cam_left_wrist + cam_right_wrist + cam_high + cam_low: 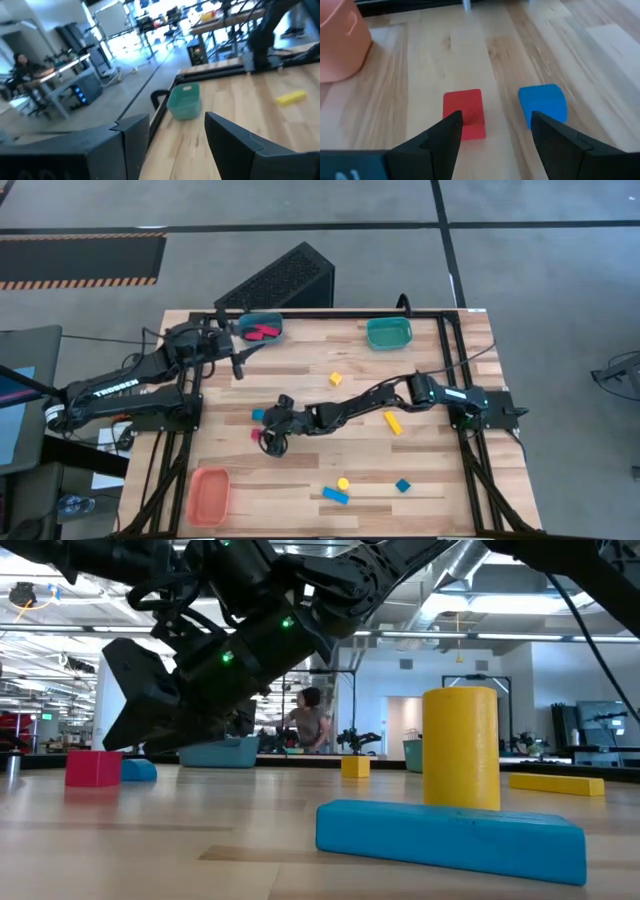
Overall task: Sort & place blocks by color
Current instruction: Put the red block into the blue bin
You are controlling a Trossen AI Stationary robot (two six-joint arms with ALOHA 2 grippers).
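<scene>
Right gripper (492, 132) low over table (300, 380) left of centre, fingers spread wide, nothing held. Red cube (464, 113) just ahead of one fingertip, blue cylinder (543, 103) just beside it. Orange bin (340, 45) near. Left gripper (172, 145) moving by far-left teal bin (262, 328), fingers apart, empty; red blocks (262, 332) inside that bin. Other yellow and blue blocks scattered across table.

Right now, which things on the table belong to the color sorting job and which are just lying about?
Part of the job:
red block, under the open right tool
blue block
yellow bar
yellow cube
blue bar
teal bins
orange bin

Lying about:
black perforated panel, off the table's far edge
left tool, open, moving
</scene>
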